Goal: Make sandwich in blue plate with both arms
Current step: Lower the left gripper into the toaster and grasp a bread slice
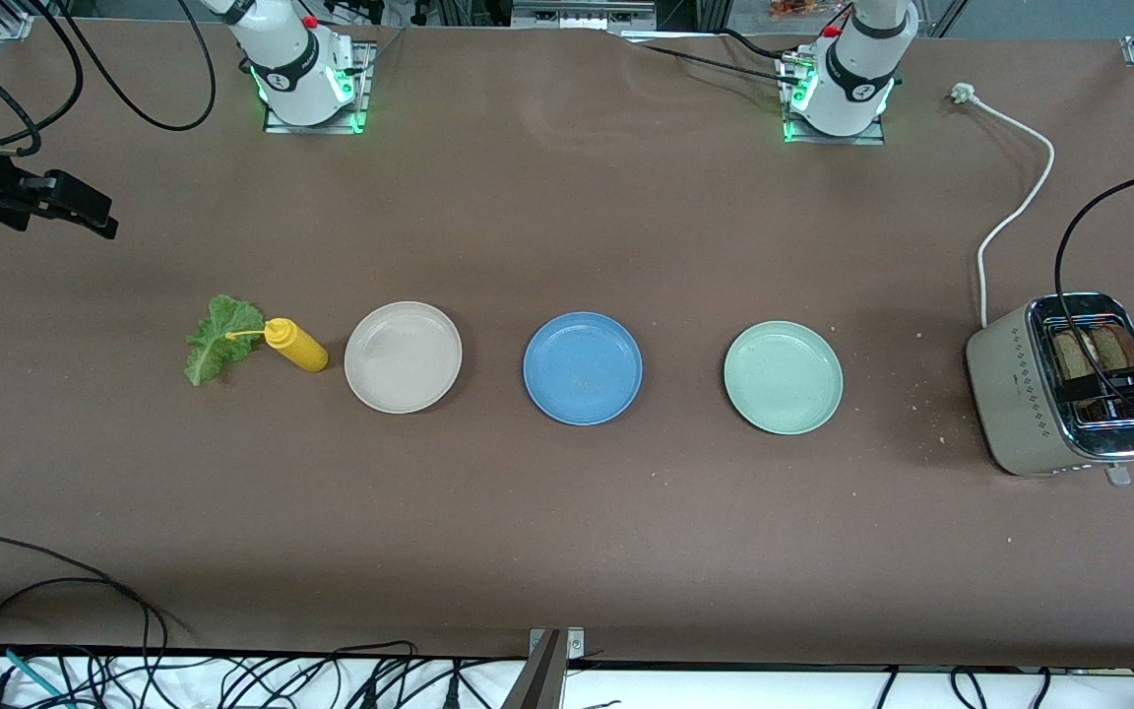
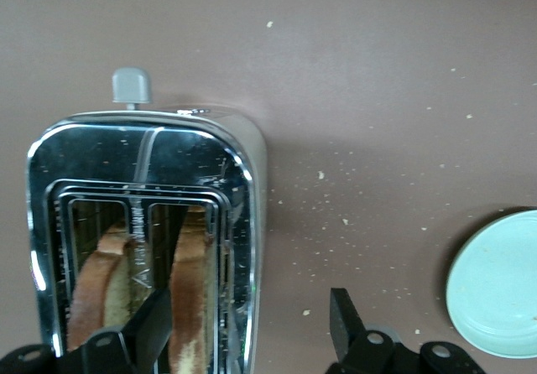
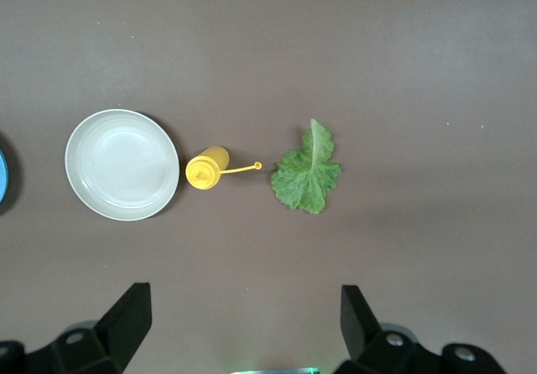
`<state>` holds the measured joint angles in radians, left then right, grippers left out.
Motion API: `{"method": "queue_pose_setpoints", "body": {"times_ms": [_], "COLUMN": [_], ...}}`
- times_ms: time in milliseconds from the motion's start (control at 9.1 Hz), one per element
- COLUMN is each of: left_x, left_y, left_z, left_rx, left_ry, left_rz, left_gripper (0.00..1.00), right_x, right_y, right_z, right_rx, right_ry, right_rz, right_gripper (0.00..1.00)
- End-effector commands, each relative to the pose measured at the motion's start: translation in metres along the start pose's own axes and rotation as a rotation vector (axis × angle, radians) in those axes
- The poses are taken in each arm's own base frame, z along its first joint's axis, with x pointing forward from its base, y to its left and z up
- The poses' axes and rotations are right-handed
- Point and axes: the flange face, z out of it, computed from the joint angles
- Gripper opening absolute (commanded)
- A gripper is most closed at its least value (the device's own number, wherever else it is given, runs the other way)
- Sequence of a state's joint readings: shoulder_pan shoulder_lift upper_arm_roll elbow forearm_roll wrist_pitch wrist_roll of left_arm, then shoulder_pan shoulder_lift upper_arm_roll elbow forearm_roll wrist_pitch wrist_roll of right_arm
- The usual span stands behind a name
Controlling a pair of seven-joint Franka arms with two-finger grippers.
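The blue plate (image 1: 582, 367) sat bare at the middle of the desk (image 1: 567, 551), between a cream-white plate (image 1: 403, 356) toward the right arm's end and a pale mint-green plate (image 1: 783, 377) toward the left arm's end, all three apart in one row. No sandwich was assembled: two bread slices (image 2: 143, 294) stood upright in the slots of the toaster (image 1: 1059, 389) at the left arm's end of the desk, and the lettuce leaf (image 1: 218, 338) lay flat at the right arm's end, beside a yellow squeeze bottle (image 1: 296, 346) whose thin nozzle reached over the leaf. Left gripper (image 2: 247, 328) hung over the toaster, fingers spread wide, one finger above a slot, holding nothing. Right gripper (image 3: 243, 324) was up over the desk near the bottle and leaf, fingers wide apart and empty. Crumbs dotted the desk around the toaster.
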<state>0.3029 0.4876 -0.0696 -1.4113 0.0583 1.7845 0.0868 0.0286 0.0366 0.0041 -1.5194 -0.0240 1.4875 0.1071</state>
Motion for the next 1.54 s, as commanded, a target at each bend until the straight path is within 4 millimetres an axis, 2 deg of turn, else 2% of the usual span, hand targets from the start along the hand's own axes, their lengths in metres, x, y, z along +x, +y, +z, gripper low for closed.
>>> {"method": "queue_pose_setpoints", "body": {"times_ms": [0,110,440,769,879,1099,1209,1429], "left_x": [-0.003,-0.003,0.0,-0.001,-0.006,-0.01,-0.012,-0.011], "left_y": [-0.022,-0.026,-0.031,-0.03,-0.033,-0.034,-0.034,-0.033], "left_z": [-0.001,0.007,0.027,0.038,0.04,0.042,0.042,0.042], "left_rx": [0.027,0.024,0.019,0.014,0.036,0.093,0.093,0.092], "left_ry": [-0.008,-0.022,-0.051,-0.089,-0.127,-0.173,-0.184,-0.182], "left_rz": [-0.006,-0.013,-0.022,-0.023,-0.017,0.004,0.004,0.005], "left_gripper": [0.84,0.81,0.82,0.81,0.68,0.22,0.04,0.0], "right_x": [-0.003,-0.003,-0.003,-0.003,-0.003,-0.003,-0.003,-0.004], "right_y": [0.0,-0.001,-0.001,-0.001,-0.001,-0.001,-0.001,-0.002], "right_z": [-0.006,-0.006,-0.006,-0.006,-0.006,-0.006,-0.006,-0.006], "right_rx": [0.018,0.018,0.018,0.018,0.016,0.018,0.018,0.018], "right_ry": [-0.003,-0.002,-0.002,-0.002,-0.002,-0.002,-0.002,-0.002], "right_rz": [0.01,0.009,0.009,0.007,0.007,0.007,0.007,0.007], "right_gripper": [1.0,1.0,1.0,1.0,1.0,1.0,1.0,1.0]}}
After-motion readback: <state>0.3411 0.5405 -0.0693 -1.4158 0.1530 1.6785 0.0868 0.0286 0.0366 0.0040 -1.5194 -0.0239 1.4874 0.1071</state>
